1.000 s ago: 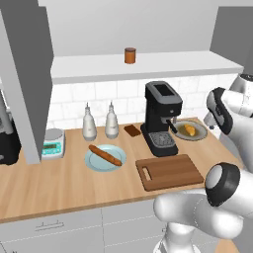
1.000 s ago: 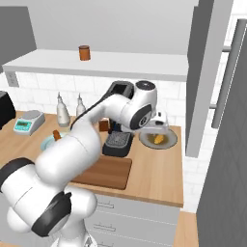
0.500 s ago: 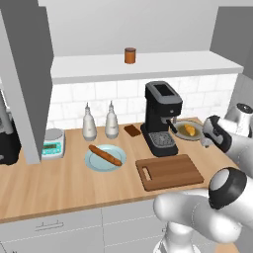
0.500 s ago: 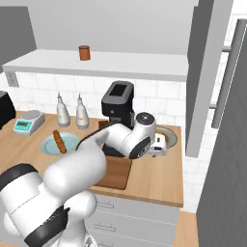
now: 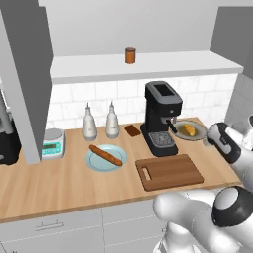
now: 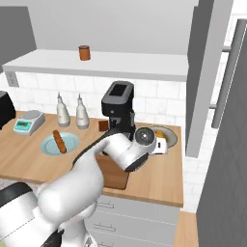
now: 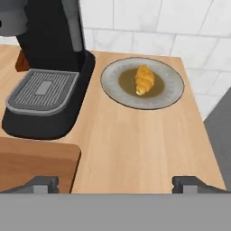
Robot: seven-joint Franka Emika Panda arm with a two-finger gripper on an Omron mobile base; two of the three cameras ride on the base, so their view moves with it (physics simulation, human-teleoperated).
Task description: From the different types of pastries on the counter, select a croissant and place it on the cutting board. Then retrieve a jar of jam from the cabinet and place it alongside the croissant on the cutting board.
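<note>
The golden croissant (image 7: 144,79) lies on a grey plate (image 7: 113,85) at the counter's right end, just right of the coffee machine (image 7: 49,58). My gripper (image 7: 116,184) hovers open over bare counter (image 7: 135,144) short of the plate, nothing between its fingertips (image 7: 43,184). From the left base view the croissant (image 5: 189,130) sits just beyond my hand (image 5: 221,141). The dark cutting board (image 5: 169,171) lies in front of the machine, bare. The jam jar (image 5: 130,55) stands on the cabinet shelf (image 5: 173,63). A brown stick (image 5: 104,154) rests on a blue plate, and a dark square (image 5: 132,130) lies by the machine.
Two white bottles (image 5: 89,123) and a small scale (image 5: 52,143) stand along the tiled wall at left. A black appliance (image 5: 7,148) sits at the far left. A grey cabinet panel (image 6: 202,82) hangs just right of the croissant's plate.
The arm has swung down, bringing the hand from higher up to low beside the croissant's plate. The jaws stayed open.
</note>
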